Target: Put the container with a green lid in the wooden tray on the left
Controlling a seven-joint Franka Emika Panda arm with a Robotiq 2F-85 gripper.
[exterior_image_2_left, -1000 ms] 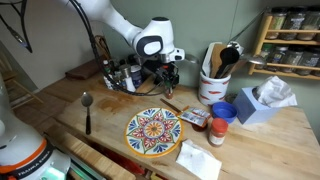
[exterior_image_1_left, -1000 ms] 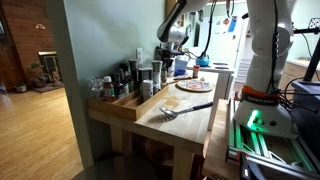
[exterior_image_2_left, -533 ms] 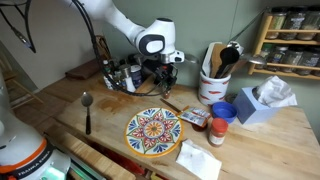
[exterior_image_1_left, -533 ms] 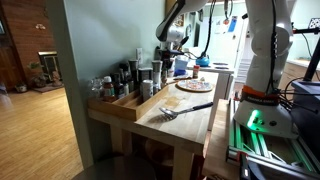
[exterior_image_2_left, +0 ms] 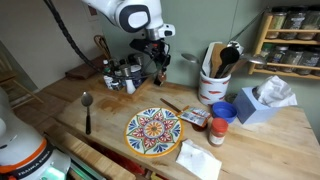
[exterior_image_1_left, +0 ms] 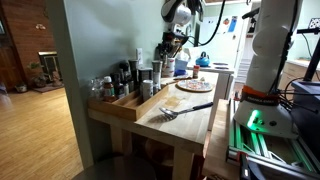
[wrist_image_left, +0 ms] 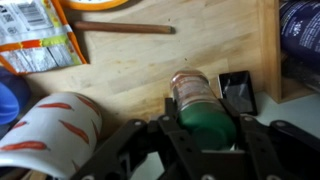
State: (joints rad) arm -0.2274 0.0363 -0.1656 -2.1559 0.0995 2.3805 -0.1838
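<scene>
My gripper (wrist_image_left: 203, 122) is shut on the container with a green lid (wrist_image_left: 200, 105), a small spice jar held between both fingers. In both exterior views the gripper (exterior_image_2_left: 157, 60) (exterior_image_1_left: 168, 50) holds it in the air above the table, close to the far end of the wooden tray (exterior_image_2_left: 112, 84). The long light-wood tray (exterior_image_1_left: 124, 104) lies along the table's edge and holds a row of several spice bottles. In the wrist view the bare wooden table top lies below the jar.
A colourful round plate (exterior_image_2_left: 153, 131) lies mid-table, with a spoon (exterior_image_2_left: 87, 108) beside it. A white utensil crock (exterior_image_2_left: 212, 88), blue cup (exterior_image_2_left: 223, 111), tissue box (exterior_image_2_left: 260, 100), red-lidded jar (exterior_image_2_left: 217, 132), packet (exterior_image_2_left: 195, 117) and napkin (exterior_image_2_left: 198, 158) stand nearby. A spoon (exterior_image_1_left: 185, 110) lies by the tray.
The arm has risen, lifting the green-lidded container from near table height by the tray to well above the table.
</scene>
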